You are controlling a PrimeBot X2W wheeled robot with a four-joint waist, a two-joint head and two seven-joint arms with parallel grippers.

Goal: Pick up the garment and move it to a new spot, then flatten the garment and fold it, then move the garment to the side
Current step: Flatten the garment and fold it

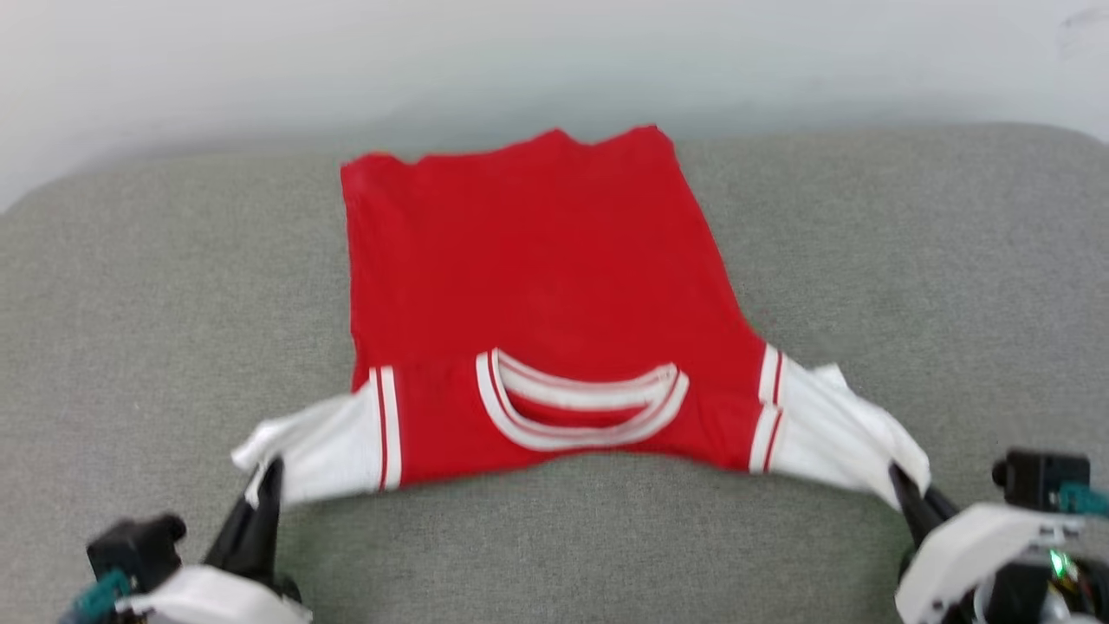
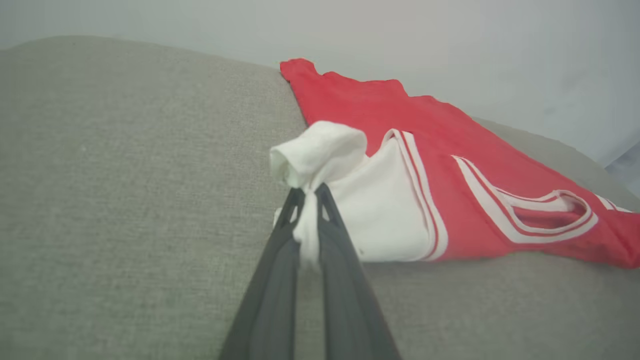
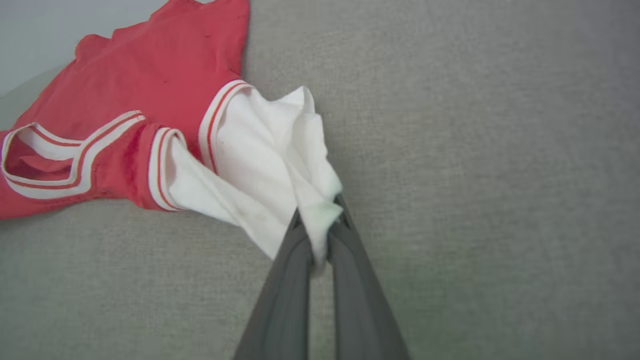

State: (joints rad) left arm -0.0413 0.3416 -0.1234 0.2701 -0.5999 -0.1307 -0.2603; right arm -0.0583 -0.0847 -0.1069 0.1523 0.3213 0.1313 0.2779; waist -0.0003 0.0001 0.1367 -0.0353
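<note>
The red soft shirt with white short sleeves [image 1: 537,260] looks blurry in the head view, most of all at its held sleeves. A bit of each sleeve is hidden between the dark fingers of the left gripper [image 2: 310,195] and the right gripper [image 3: 320,222]. Each wrist view cuts off the shirt's other sleeve at its edge.

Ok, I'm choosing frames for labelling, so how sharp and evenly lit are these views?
Head view: the garment is softly blurred, light flat, no glare. Left wrist view: the left end effector blurs up close. Right wrist view: crispest, weave of the grey fabric surface legible.
</note>
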